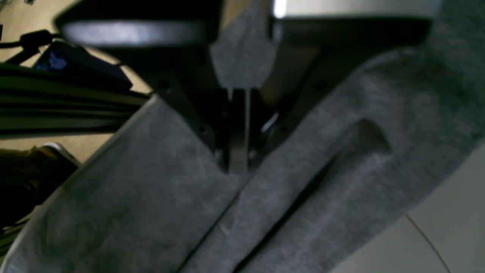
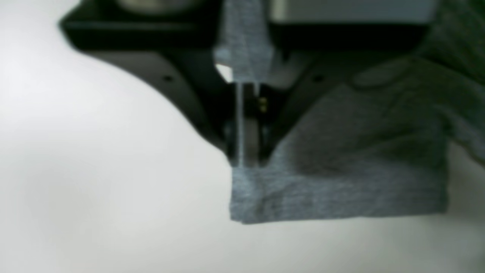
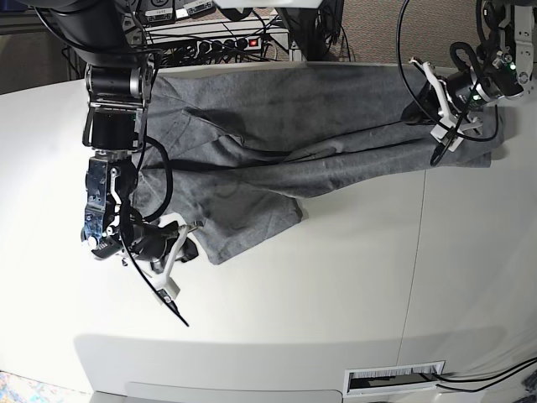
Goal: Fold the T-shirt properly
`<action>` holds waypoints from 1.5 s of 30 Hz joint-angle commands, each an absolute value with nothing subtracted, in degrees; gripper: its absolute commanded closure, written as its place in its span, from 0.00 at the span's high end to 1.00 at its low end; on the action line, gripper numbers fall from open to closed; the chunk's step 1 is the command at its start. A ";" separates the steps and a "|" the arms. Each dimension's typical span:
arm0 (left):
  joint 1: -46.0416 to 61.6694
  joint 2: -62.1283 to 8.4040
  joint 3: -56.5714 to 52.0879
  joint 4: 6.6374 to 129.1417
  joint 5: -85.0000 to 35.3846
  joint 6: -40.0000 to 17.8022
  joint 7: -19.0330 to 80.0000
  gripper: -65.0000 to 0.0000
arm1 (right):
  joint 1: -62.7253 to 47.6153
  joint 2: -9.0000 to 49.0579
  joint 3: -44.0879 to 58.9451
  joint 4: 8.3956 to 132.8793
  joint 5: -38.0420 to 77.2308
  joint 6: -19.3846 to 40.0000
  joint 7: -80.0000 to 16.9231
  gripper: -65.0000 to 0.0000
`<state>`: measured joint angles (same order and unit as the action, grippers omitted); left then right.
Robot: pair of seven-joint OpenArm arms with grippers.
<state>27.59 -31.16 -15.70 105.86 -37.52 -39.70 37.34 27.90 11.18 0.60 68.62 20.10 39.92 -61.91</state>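
Note:
The heather-grey T-shirt (image 3: 285, 126) lies spread and creased across the far half of the white table (image 3: 336, 294). My right gripper (image 3: 191, 241), at the left of the base view, is shut and empty above a corner of the shirt's near edge; the right wrist view shows its jaws (image 2: 246, 163) closed above the fabric. My left gripper (image 3: 422, 107), at the right of the base view, is shut and empty above the shirt's right end; the left wrist view shows its jaws (image 1: 238, 167) closed above the fabric (image 1: 151, 197).
Cables and a power strip (image 3: 226, 40) lie behind the table's far edge. A seam (image 3: 415, 252) runs across the table top. A slot (image 3: 394, 379) sits at the near edge. The floor and dark equipment (image 1: 57, 94) show beyond the table in the left wrist view.

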 commanded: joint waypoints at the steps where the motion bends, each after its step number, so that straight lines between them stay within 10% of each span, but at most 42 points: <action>1: 27.27 -32.10 -16.14 106.65 -38.52 -40.00 35.92 0.00 | 29.98 11.40 0.71 69.65 21.10 40.00 -59.11 0.31; 15: 26.50 -32.40 -16.14 106.65 -38.50 -40.00 35.94 0.00 | 30.02 11.11 -7.25 60.55 5.72 40.00 -44.25 0.41; 45: 26.50 -32.40 -16.14 106.65 -38.50 -40.00 35.94 0.00 | 31.09 11.18 -8.14 56.25 4.75 40.00 -48.53 0.41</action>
